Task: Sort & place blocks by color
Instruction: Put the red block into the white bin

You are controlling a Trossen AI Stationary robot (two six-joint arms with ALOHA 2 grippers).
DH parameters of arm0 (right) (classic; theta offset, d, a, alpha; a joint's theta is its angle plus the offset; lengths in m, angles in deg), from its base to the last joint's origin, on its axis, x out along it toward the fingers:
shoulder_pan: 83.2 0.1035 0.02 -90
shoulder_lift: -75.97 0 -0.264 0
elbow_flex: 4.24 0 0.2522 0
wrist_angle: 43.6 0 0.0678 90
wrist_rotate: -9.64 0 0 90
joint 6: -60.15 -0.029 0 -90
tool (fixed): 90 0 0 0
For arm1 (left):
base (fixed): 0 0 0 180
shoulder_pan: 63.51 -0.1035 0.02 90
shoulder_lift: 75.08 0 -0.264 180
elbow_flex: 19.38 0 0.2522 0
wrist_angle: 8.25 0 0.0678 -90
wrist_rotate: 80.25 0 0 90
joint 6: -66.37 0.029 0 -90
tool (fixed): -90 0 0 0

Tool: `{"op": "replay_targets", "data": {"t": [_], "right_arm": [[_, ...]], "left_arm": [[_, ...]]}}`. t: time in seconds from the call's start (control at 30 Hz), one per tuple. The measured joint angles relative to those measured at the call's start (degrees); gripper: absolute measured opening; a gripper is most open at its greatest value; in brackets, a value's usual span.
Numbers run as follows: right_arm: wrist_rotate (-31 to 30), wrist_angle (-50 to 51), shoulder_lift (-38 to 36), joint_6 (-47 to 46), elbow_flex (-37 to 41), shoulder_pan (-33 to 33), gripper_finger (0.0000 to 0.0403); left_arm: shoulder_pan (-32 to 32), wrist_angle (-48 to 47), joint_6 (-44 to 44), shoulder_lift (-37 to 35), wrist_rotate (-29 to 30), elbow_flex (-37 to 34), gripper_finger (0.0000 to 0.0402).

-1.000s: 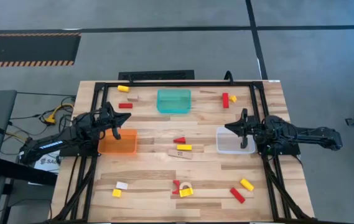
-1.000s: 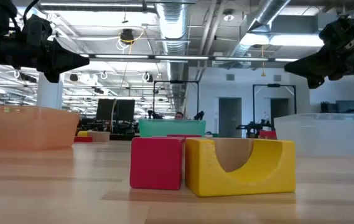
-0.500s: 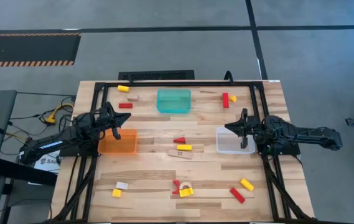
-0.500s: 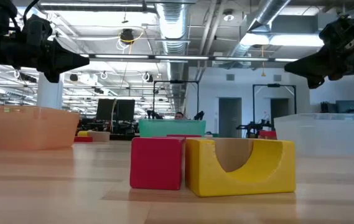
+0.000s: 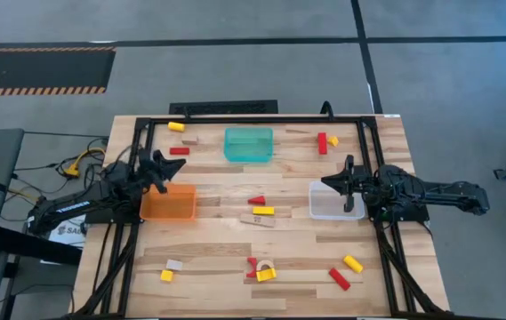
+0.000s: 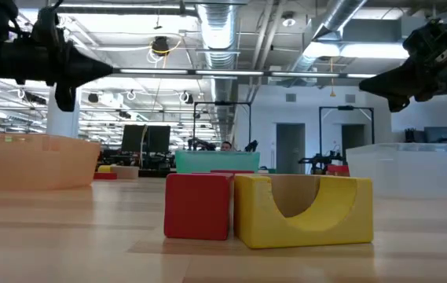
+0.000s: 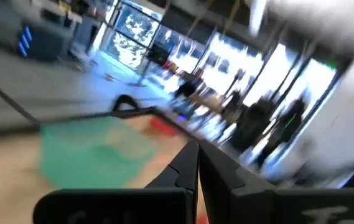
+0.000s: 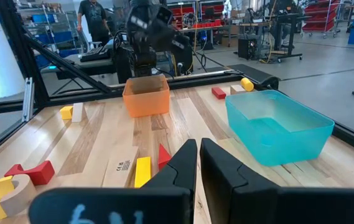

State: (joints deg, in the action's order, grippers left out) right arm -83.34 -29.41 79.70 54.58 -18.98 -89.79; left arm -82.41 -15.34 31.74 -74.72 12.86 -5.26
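Note:
Red, yellow and tan blocks lie scattered flat on the wooden table: a yellow bar (image 5: 263,211) and a red wedge (image 5: 256,200) at the middle, and a red block (image 6: 198,206) against a yellow arch (image 6: 303,210) near the front edge. My left gripper (image 5: 159,164) hovers shut over the far edge of the orange bin (image 5: 168,203), holding nothing. My right gripper (image 5: 340,182) hovers level over the clear bin (image 5: 335,200). Its fingers (image 8: 188,163) are closed to a thin slit with nothing between them.
A teal bin (image 5: 249,144) stands at the far middle. More blocks lie near the far edge (image 5: 322,142), at the near left (image 5: 171,269) and at the near right (image 5: 345,271). A black frame (image 5: 235,120) runs along the table's sides.
My left gripper has rolled about its own pointing line while staying in place over the orange bin. Its fingers remain shut.

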Motion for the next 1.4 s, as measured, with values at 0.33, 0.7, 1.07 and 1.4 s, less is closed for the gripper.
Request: {"op": "replay_targets", "data": {"t": [0.33,0.7,1.07,1.4], "right_arm": [[-0.3,-4.6,0.0,0.0,0.3,0.0,0.0047],[-6.7,-20.2,3.2,-9.8,-4.2,-2.8,0.0047],[-7.7,-15.3,28.5,-10.1,-23.2,-3.0,0.0047],[-7.6,-15.8,48.5,-5.1,-40.5,-3.0,0.0047]], "left_arm": [[0.0,1.5,-23.0,0.4,9.5,0.0,0.0000],[0.0,14.0,-7.4,6.0,9.2,2.8,0.0000],[-0.1,9.2,17.3,28.1,2.7,17.7,0.0000],[-0.1,2.2,34.6,48.2,-4.4,35.0,0.0028]]}}
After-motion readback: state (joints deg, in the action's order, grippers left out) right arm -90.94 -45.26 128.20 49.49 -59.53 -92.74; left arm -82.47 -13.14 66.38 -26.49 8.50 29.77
